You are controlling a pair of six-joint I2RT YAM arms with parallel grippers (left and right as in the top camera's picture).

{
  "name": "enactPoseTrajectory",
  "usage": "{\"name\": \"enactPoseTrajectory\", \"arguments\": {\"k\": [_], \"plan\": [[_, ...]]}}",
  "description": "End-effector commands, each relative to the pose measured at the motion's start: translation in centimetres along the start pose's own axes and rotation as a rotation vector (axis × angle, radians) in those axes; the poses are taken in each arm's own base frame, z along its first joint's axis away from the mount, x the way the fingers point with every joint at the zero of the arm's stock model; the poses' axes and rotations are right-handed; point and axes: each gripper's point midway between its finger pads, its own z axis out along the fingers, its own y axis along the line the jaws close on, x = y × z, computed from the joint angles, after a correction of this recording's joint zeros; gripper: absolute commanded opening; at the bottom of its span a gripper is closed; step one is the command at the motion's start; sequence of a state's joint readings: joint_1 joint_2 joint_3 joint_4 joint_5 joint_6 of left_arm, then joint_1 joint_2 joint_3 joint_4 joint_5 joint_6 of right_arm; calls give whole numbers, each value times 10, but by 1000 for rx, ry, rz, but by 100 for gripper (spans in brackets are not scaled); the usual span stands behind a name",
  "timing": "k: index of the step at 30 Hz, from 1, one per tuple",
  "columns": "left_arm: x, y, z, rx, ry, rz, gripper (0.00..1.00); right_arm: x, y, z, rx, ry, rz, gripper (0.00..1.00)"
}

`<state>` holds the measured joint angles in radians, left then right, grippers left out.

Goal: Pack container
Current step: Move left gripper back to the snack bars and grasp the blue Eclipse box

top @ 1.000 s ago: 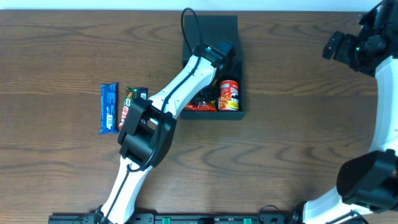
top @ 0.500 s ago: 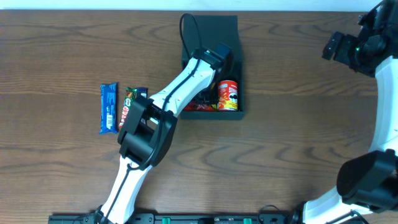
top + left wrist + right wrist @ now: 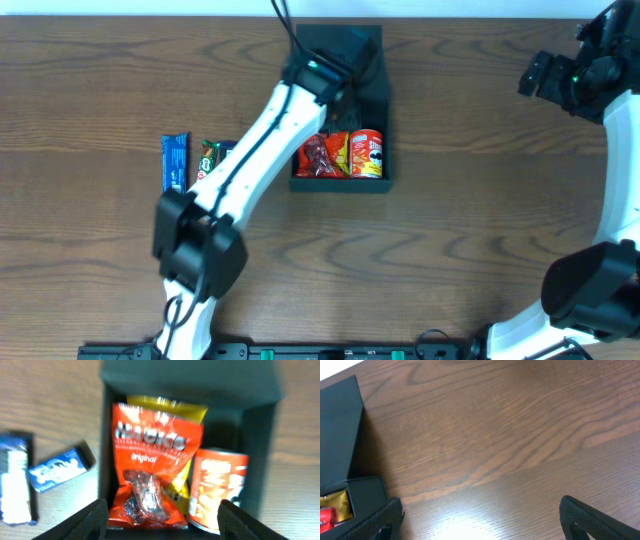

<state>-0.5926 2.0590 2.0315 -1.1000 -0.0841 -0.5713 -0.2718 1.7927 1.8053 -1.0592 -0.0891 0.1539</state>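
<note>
The container is a dark square box at the table's far middle, its flap lid standing open at the back. Inside lie a red snack packet, a yellow packet partly under it, and a red can on the right. In the left wrist view the red packet rests in the container beside the can. My left gripper hangs open above them, holding nothing; from overhead the left gripper sits over the lid. My right gripper is open over bare wood.
A blue bar, a green-and-red packet and a smaller blue one lie on the table left of the container, partly under my left arm. The right gripper hovers at the far right. The wooden table stretches between the arms.
My left gripper opened and let the red packet go into the container, then drew back towards the lid side. The right arm has not moved.
</note>
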Motion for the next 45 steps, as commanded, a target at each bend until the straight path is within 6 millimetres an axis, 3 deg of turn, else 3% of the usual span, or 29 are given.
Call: {"name": "enactPoseTrajectory", "arguments": {"k": [1,5,11,16,20,24,29,32,34,45], "plan": [[-24,16,-31,-56,-130,-2,70,-2,-1,-5,6,-12,14,99],[-44,48,-45,-142,-201,5,67,-2,-1,-5,6,-12,13,99],[-51,105,-35,-222,-142,-88,68,-2,-1,-5,6,-11,7,99],[-48,142,-18,-259,-61,-8,74,-2,-1,-5,6,-11,7,99],[-30,150,10,-215,37,161,72,-2,-1,-5,6,-11,7,99],[-11,153,43,-146,116,459,71,-2,-1,-5,6,-10,7,99],[13,140,58,131,175,677,75,0,-1,-5,7,-2,7,99],[26,142,61,299,181,750,86,1,-1,-5,7,0,8,98],[30,145,65,337,175,787,88,1,-1,-5,7,0,8,99],[36,153,102,297,113,842,89,1,-1,-5,7,0,8,99]]}}
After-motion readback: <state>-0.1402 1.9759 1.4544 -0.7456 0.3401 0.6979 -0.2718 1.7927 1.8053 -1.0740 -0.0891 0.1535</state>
